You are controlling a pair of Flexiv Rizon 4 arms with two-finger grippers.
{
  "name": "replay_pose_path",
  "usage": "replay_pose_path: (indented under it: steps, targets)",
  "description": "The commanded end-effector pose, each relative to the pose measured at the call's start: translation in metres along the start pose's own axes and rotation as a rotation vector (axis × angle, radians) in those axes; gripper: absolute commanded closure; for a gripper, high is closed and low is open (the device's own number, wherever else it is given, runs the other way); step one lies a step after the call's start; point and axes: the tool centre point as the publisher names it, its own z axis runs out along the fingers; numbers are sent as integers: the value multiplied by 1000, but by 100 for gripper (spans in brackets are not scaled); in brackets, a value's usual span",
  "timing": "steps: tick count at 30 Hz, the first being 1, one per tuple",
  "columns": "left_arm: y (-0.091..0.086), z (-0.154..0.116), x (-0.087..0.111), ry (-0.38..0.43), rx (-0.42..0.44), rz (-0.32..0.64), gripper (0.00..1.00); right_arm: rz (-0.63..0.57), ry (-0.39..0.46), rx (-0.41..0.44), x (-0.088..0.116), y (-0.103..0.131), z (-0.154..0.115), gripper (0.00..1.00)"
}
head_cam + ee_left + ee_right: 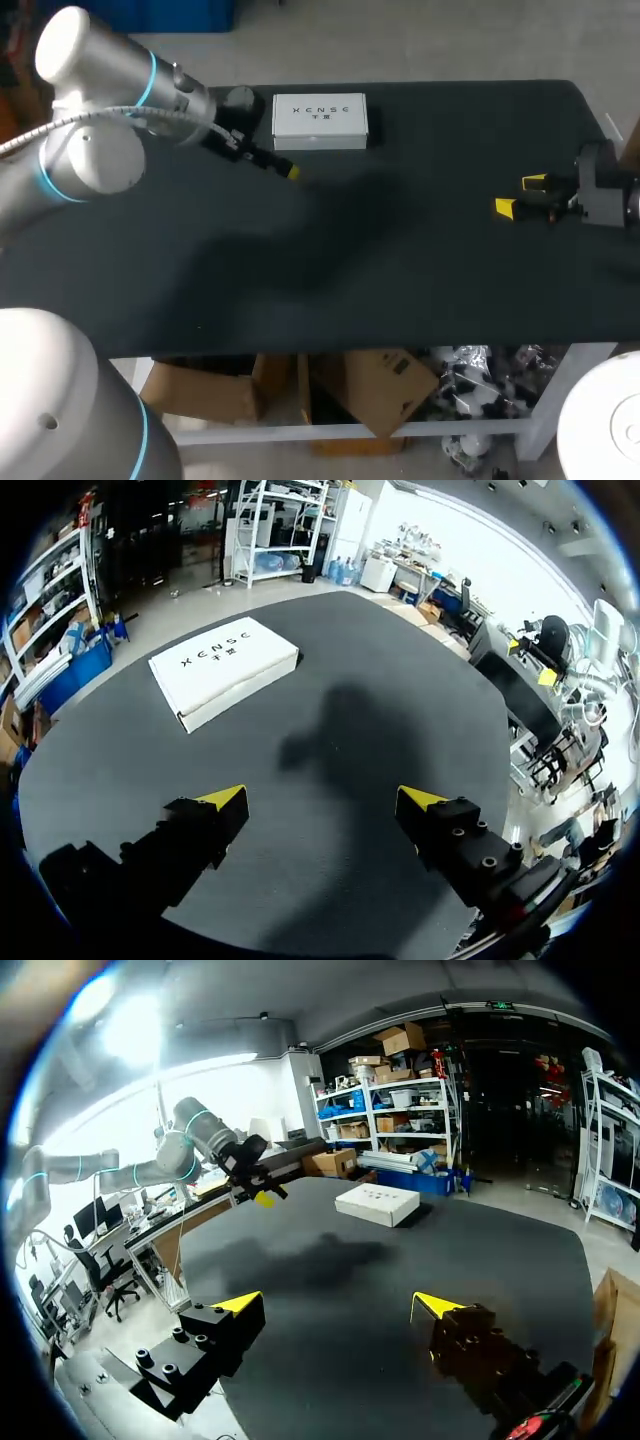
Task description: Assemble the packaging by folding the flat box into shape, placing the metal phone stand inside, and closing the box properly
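A closed white box (pixel 320 120) lies flat near the far edge of the black table (pixel 380 260); it shows ahead of and to one side of my left gripper (pixel 322 804), and far ahead of my right gripper (pixel 338 1306) as a small white box (pixel 377 1203). My left gripper (pixel 285 168) hovers open just in front of the box's left corner, nothing between its fingers. My right gripper (pixel 522 195) stands open near the table's right edge, holding nothing. No metal phone stand is in view.
A dark round part of my left arm shows left of the box. The table's black surface spreads between the two grippers.
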Motion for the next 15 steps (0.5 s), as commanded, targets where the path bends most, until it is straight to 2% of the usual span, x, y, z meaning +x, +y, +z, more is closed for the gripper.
replay_pose_path:
  steps: [1, 12, 13, 15]
  targets:
    - [6, -4, 6, 0, 194, -29, 0, -1, 5, -7, 0, -1, -1, 0]
    - [6, -4, 6, 0, 194, -29, 0, -1, 5, -7, 0, -1, -1, 0]
    - [8, -5, 5, -46, 198, -58, 0, -1, 5, -7, 0, -1, -1, 0]
    - [10, -11, 6, -65, 210, 8, 0, -1, 5, -7, 0, -1, -1, 0]
